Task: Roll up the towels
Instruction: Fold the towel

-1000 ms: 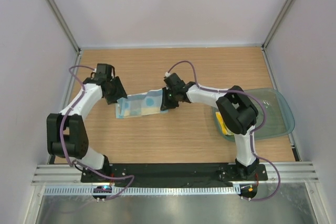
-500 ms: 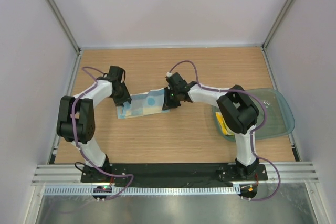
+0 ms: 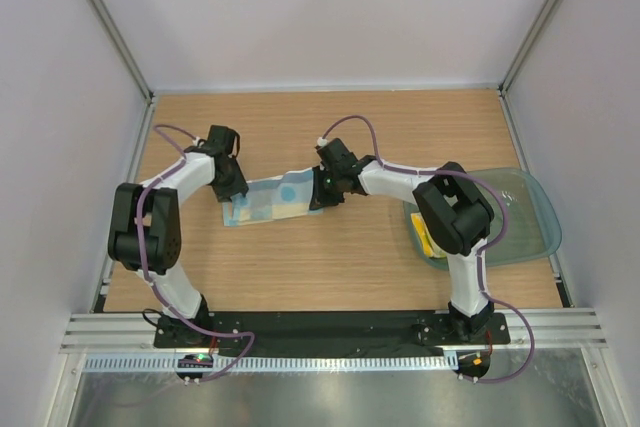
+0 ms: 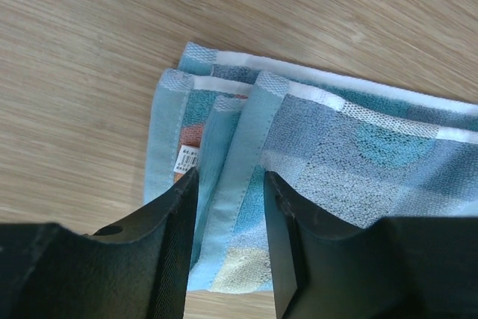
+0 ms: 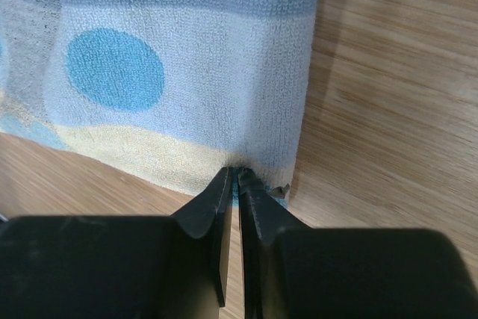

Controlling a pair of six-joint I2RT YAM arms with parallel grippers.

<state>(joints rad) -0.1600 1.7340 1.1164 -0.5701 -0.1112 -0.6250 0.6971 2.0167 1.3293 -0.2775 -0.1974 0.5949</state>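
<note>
Wooden tabletop [image 3: 330,267] is stretching between pale walls, and the light blue towel [image 3: 272,199] is lying folded flat near its middle, spanning the gap between my two pincers. My right pincer [image 5: 231,175] is clenching the towel's edge by a corner at its right end. My left pincer [image 4: 230,184] is poising with fingers parted over the folded left end, gripping nothing. At the right edge the clear bluish tub [image 3: 530,217] is holding the yellow towel [image 3: 424,237], with my right arm's elbow covering part of both.
</note>
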